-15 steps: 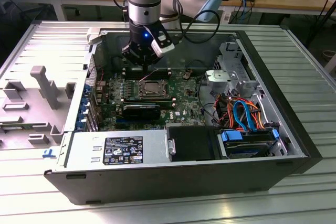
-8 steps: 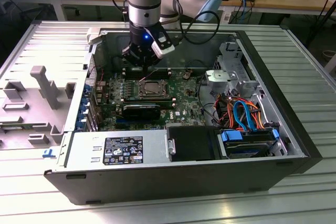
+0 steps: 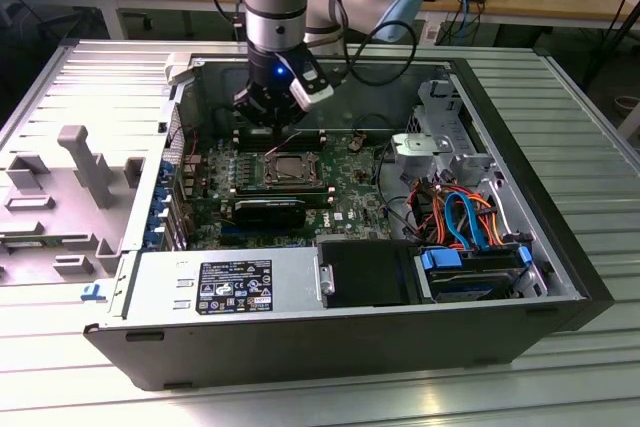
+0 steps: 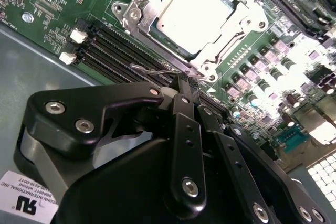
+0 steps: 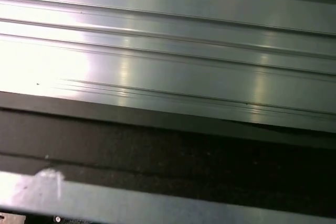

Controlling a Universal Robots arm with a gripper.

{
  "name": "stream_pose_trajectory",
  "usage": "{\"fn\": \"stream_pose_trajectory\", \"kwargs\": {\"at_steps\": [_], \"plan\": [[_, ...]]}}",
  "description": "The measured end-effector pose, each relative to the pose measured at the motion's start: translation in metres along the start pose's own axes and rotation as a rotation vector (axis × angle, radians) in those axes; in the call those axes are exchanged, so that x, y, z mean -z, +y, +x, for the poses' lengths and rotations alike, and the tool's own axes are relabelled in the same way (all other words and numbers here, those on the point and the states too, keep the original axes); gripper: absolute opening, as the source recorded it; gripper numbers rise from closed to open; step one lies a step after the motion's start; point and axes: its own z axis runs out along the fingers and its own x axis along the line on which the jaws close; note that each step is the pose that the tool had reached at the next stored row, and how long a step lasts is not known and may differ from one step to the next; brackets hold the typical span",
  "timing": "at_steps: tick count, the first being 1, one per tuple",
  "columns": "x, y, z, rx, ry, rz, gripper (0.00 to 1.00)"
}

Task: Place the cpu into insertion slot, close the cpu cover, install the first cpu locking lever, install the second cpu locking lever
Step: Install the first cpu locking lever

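Observation:
In the second wrist view the cpu [image 4: 194,11] lies flat in the insertion slot [image 4: 207,65], its silvery top facing up. The cpu cover [image 4: 137,13] is down around it as a silver frame. A thin wire locking lever [image 4: 152,70] runs beside the socket's edge. The black fingertips [image 4: 181,85] are pressed together and meet that lever partway along; whether they pinch it I cannot tell. In the exterior view my gripper [image 3: 268,112] hangs inside the open computer case, just behind the socket [image 3: 290,167].
Long black memory slots [image 4: 118,45] lie next to the socket. A black fan shroud [image 3: 270,212], the power supply [image 3: 220,287] and a drive bay with coloured cables [image 3: 465,217] crowd the case. A grey fixture [image 3: 90,162] sits on the ribbed metal table [image 5: 168,51].

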Motion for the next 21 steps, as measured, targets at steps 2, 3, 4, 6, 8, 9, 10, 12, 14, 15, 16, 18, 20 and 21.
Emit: {"fn": "stream_pose_trajectory", "kwargs": {"at_steps": [2, 3, 4, 6, 8, 9, 10, 12, 14, 15, 16, 18, 20, 21], "plan": [[-0.0015, 0.0008, -0.0007, 0.0, 0.0, 0.0001, 0.11], [-0.0021, 0.001, -0.0009, 0.0, 0.0001, 0.0001, 0.11], [-0.0031, 0.0011, -0.0012, 0.0, 0.0001, 0.0002, 0.11], [-0.0048, 0.001, -0.0017, 0.0, 0.0002, 0.0003, 0.11], [-0.0071, 0.0008, -0.0027, 0.0, 0.0002, 0.0007, 0.11], [-0.0088, 0.0008, -0.0034, 0.0, 0.0003, 0.0009, 0.11], [-0.0097, 0.0007, -0.0038, 0.0, 0.0003, 0.001, 0.11], [-0.0117, 0.0005, -0.0048, 0.0, 0.0003, 0.0011, 0.11], [-0.0129, 0.0004, -0.0061, 0.0, 0.0003, 0.0015, 0.11], [-0.0139, 0.0002, -0.0074, 0.0, 0.0004, 0.0021, 0.11], [-0.0146, 0.0001, -0.0083, 0.0, 0.0005, 0.0025, 0.11], [-0.0161, -0.0002, -0.0101, 0.0, 0.0006, 0.0036, 0.11], [-0.0173, -0.0003, -0.0116, 0.0, 0.0006, 0.0039, 0.11], [-0.0185, -0.0006, -0.0136, 0.0, 0.0008, 0.0046, 0.11]]}}
